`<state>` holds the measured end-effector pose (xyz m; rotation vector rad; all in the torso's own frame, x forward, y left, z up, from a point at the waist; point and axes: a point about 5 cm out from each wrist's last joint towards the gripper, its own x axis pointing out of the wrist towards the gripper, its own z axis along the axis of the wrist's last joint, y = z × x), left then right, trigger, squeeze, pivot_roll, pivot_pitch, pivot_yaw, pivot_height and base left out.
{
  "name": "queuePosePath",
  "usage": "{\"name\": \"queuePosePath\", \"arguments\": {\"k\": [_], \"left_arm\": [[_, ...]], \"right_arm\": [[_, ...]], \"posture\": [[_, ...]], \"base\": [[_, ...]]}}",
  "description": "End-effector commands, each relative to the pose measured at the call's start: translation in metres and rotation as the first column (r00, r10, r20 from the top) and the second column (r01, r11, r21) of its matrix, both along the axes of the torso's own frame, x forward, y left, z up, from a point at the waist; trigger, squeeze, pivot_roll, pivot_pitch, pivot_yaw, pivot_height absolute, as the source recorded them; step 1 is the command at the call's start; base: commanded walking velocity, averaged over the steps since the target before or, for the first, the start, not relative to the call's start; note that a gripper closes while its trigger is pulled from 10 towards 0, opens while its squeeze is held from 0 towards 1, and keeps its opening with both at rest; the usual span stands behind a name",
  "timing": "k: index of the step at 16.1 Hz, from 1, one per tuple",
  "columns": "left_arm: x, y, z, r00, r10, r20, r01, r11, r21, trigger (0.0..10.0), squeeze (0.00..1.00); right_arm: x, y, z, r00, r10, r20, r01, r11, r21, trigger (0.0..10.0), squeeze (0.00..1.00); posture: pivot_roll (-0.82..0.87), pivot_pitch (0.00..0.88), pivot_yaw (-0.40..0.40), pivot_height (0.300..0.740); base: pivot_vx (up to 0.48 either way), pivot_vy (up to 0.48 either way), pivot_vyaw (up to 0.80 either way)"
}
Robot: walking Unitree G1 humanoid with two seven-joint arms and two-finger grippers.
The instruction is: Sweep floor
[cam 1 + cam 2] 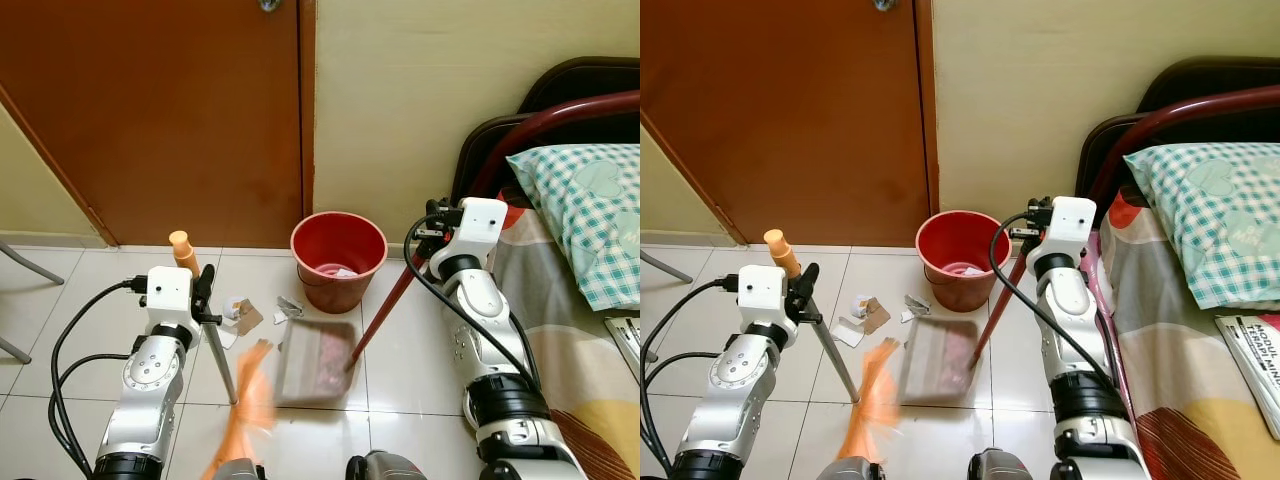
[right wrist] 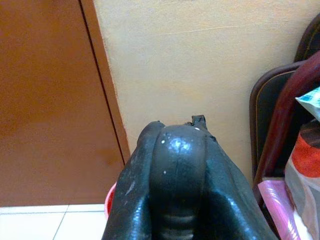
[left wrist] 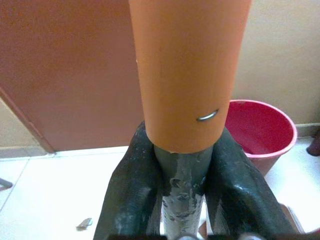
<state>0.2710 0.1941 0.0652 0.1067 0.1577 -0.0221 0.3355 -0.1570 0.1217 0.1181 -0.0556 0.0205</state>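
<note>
Your left gripper (image 3: 182,175) is clamped on the broom (image 1: 215,345) just under its orange cap, bristles angled toward the dustpan (image 1: 315,362). Your right gripper (image 2: 177,185) is closed around the dustpan's handle, steadying it beside the red bucket (image 1: 338,258) for the paper scraps (image 1: 242,315).

the bucket (image 1: 338,258) stands on the floor (image 1: 60,300) against the wall (image 1: 420,100), right of the door (image 1: 150,110). the dustpan (image 1: 312,362) lies just before it, scraps (image 1: 240,318) to its left, the broom (image 1: 232,390) left of those. the bed (image 1: 580,300) is at the right.
</note>
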Motion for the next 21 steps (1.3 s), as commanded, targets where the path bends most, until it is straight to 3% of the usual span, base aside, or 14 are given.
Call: {"name": "queuePosePath", "arguments": {"k": [1,2,4,5,10,12,14,15,16,21], "left_arm": [[-0.004,0.013,-0.007,0.998,0.041,-0.039,-0.037,0.995,0.089,10.0,0.00],[-0.003,0.010,-0.006,1.000,0.000,-0.031,0.003,0.997,0.073,10.0,0.00],[-0.005,-0.014,-0.002,0.982,-0.183,-0.036,0.182,0.983,-0.036,10.0,0.00],[-0.007,-0.025,0.000,0.964,-0.263,-0.032,0.263,0.965,-0.017,10.0,0.00],[-0.009,-0.039,0.002,0.927,-0.373,-0.049,0.372,0.928,-0.032,10.0,0.00],[-0.011,-0.051,0.006,0.884,-0.466,-0.040,0.464,0.884,-0.051,10.0,0.00],[-0.017,-0.070,0.013,0.808,-0.588,-0.027,0.585,0.807,-0.075,10.0,0.00],[-0.018,-0.072,0.013,0.800,-0.599,-0.026,0.596,0.799,-0.080,10.0,0.00],[-0.021,-0.085,0.019,0.757,-0.654,-0.005,0.647,0.750,-0.134,10.0,0.00],[-0.022,-0.104,0.040,0.706,-0.703,0.089,0.701,0.675,-0.228,10.0,0.00]], "right_arm": [[0.004,-0.002,0.008,1.000,0.000,0.024,0.001,0.999,-0.034,10.0,0.00],[0.002,-0.008,0.004,0.999,-0.026,0.023,0.028,0.994,-0.110,10.0,0.00],[-0.001,-0.011,-0.007,0.998,-0.066,-0.016,0.063,0.992,-0.112,10.0,0.00],[-0.004,-0.010,-0.012,0.996,-0.089,-0.025,0.084,0.987,-0.138,10.0,0.00],[-0.008,-0.014,-0.026,0.980,-0.189,-0.063,0.170,0.958,-0.230,10.0,0.00],[-0.007,-0.016,-0.033,0.968,-0.234,-0.093,0.204,0.945,-0.258,10.0,0.00],[-0.004,-0.013,-0.035,0.964,-0.242,-0.109,0.206,0.941,-0.268,10.0,0.00],[-0.004,-0.012,-0.034,0.964,-0.241,-0.108,0.206,0.941,-0.267,10.0,0.00],[-0.002,-0.008,-0.035,0.965,-0.236,-0.114,0.198,0.942,-0.272,10.0,0.00],[0.000,-0.004,-0.037,0.970,-0.208,-0.126,0.166,0.946,-0.280,10.0,0.00]], "posture": [[0.00,0.088,-0.013,0.740],[0.00,0.088,-0.013,0.740],[0.00,0.095,-0.008,0.740],[0.01,0.095,-0.004,0.740],[0.02,0.117,0.015,0.740],[0.02,0.122,0.019,0.740],[0.02,0.126,0.025,0.740],[0.02,0.126,0.025,0.740],[0.02,0.125,0.026,0.740],[0.02,0.123,0.025,0.740]], "base": [[0.000,0.000,0.00],[0.000,0.000,0.00],[0.000,0.000,0.00],[0.000,0.000,0.00],[0.000,0.000,0.00],[0.000,0.000,0.00],[0.000,0.000,0.00],[0.000,0.000,0.00],[0.000,0.000,0.00],[0.000,0.000,0.00]]}}
